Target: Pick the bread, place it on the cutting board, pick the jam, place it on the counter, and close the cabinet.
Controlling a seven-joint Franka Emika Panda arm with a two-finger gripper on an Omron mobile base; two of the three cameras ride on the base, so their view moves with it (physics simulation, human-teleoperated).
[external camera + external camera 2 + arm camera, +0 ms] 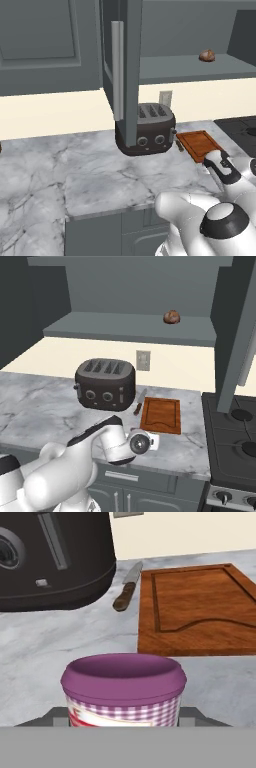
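Here the claw point(124, 722) grips the jam point(124, 687) above the counter point(50, 657), near the cutting board point(200, 607).

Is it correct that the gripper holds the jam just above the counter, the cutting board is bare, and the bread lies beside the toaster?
Not quite. The bread lies on the open cabinet's shelf, not beside the toaster, as the right base view shows. The gripper does hold the jam near the counter, and the cutting board is bare.
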